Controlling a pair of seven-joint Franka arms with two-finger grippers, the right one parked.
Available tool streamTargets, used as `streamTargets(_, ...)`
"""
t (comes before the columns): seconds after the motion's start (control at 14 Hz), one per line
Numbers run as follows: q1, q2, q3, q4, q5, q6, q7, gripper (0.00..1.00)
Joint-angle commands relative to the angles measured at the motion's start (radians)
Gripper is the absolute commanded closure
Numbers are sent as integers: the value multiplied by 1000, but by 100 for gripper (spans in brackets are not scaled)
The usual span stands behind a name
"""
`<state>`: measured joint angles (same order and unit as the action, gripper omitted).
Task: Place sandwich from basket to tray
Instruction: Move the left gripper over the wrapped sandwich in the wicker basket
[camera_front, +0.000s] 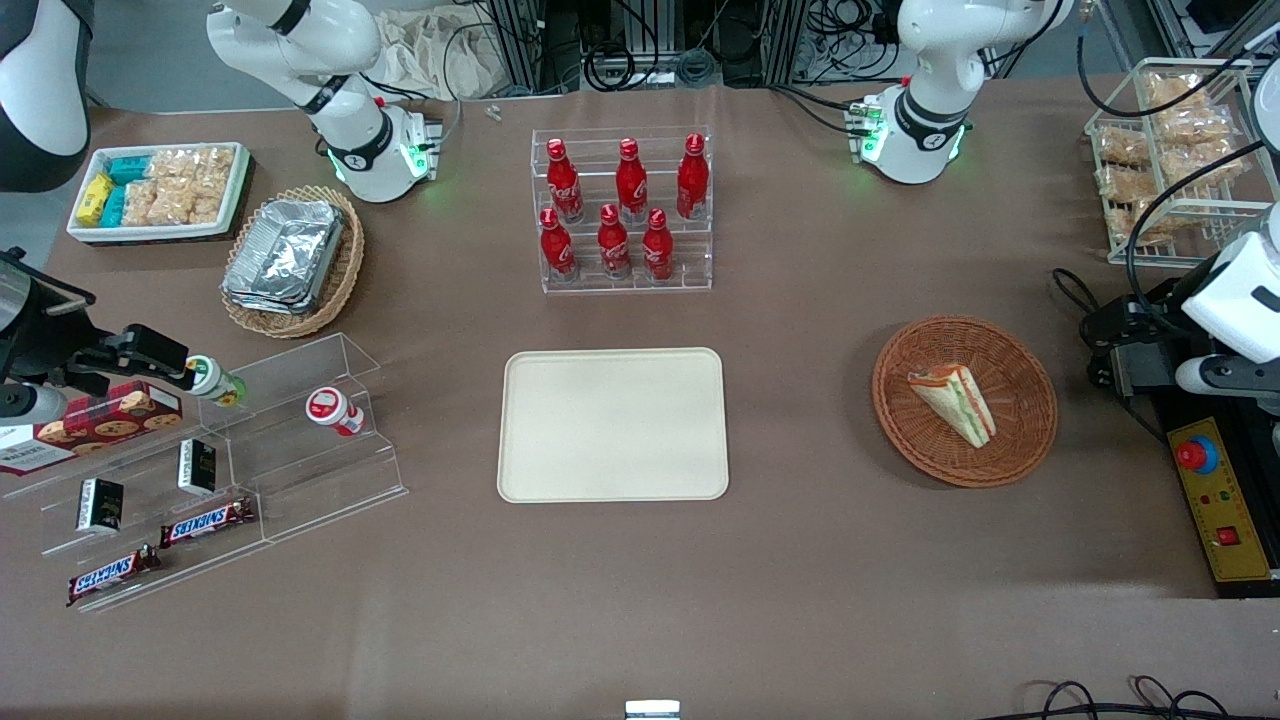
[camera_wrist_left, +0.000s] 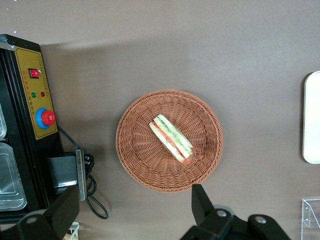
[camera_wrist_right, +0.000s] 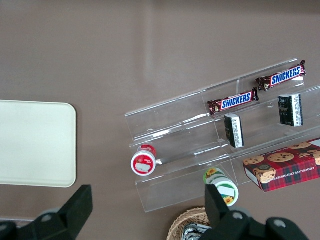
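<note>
Sandwich (camera_wrist_left: 171, 137) under spread-fingered hand (camera_wrist_left: 135, 202)

Sandwich (camera_front: 954, 400) in basket (camera_front: 1020, 440); gripper (camera_wrist_left: 135, 200) above it.

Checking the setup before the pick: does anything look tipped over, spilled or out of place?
One oddity: a green-labelled small bottle lies on its side on the clear stepped shelf. The sandwich sits neatly in the basket, the tray is bare, and the open tool hovers above the basket.
</note>
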<state>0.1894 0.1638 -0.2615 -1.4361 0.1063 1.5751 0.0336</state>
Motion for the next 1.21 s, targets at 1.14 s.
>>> streamTargets(1.14, -5, -18, -22, -588, -37, 500, -463, 1)
